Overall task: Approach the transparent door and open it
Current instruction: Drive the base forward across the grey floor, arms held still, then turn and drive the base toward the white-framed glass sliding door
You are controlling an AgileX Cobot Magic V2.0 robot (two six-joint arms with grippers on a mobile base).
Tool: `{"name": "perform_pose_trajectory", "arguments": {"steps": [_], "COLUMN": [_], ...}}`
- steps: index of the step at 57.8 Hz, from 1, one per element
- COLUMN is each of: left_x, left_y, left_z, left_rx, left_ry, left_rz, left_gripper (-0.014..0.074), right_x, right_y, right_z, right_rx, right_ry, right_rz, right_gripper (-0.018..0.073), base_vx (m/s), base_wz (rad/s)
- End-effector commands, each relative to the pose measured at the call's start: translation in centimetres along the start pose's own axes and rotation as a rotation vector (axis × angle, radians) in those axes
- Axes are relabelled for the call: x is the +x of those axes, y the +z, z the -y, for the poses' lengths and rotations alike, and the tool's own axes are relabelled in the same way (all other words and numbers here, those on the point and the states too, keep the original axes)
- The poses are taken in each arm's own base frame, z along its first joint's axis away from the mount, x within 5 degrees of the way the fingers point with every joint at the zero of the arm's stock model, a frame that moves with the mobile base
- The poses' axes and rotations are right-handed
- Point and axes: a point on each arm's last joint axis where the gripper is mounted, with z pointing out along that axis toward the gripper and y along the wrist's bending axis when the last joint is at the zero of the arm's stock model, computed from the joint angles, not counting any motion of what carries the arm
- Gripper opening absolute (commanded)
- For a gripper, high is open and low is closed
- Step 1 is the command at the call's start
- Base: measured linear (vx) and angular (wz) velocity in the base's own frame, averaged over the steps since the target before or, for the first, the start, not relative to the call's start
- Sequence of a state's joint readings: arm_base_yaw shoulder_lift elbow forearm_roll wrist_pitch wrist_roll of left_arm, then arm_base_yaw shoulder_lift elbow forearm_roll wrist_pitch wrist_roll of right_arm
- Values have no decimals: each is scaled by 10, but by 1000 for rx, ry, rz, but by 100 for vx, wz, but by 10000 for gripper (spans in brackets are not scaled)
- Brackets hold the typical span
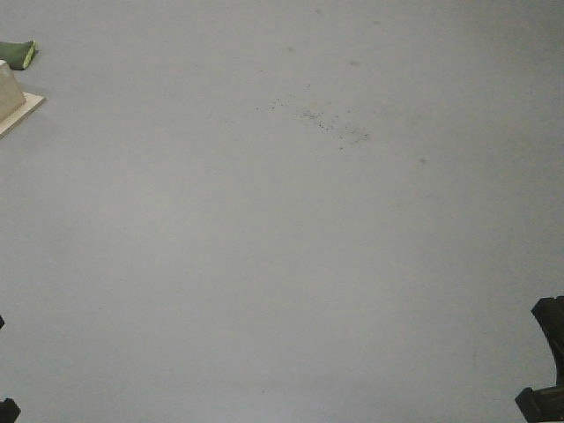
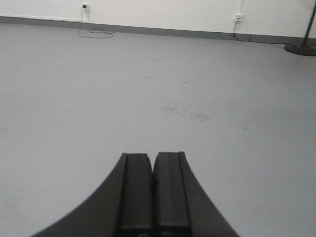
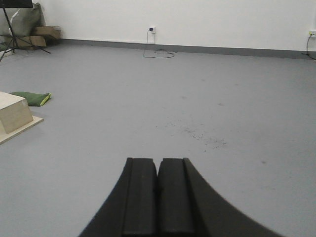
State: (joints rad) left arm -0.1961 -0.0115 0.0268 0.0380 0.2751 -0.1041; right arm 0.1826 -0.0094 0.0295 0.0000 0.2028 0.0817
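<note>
The transparent door is out of view in every frame. Only grey floor (image 1: 282, 229) and a white wall (image 3: 197, 19) show ahead. My left gripper (image 2: 152, 155) is shut, its two black pads pressed together with nothing between them. My right gripper (image 3: 158, 160) is likewise shut and holds nothing. In the front view only dark bits of the arms show, one at the lower right edge (image 1: 546, 370) and one at the lower left corner (image 1: 7, 410).
A pale wooden box on a flat board (image 3: 12, 116) sits at the left, with a green cushion (image 3: 32, 98) behind it. A tripod and bags (image 3: 24, 27) stand in the far left corner. A black stand base (image 2: 301, 48) is at far right. Cables (image 3: 158, 52) lie by the wall sockets.
</note>
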Motion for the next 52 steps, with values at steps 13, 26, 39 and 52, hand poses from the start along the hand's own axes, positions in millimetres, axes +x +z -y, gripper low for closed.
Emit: {"name": "perform_pose_trajectory", "arguments": {"steps": [13,26,39,52], "left_x": [0,0,0,0], "left_y": [1,1,1,1], "left_z": [1,1,1,1], "left_rx": [13,13,13,13], "left_ry": [-10,-10,-10,-10], "left_rz": [66,66,66,66], "left_gripper": [0,0,0,0], "right_x": [-4,-4,-4,-4], "right_y": [0,0,0,0], "right_z": [0,0,0,0], "right_rx": [1,1,1,1], "right_ry": [-9,-9,-9,-9], "right_rz": [83,83,83,83], "right_gripper": [0,0,0,0], "base_vx": [32,38,43,47], "base_wz": [22,20,24,37]}}
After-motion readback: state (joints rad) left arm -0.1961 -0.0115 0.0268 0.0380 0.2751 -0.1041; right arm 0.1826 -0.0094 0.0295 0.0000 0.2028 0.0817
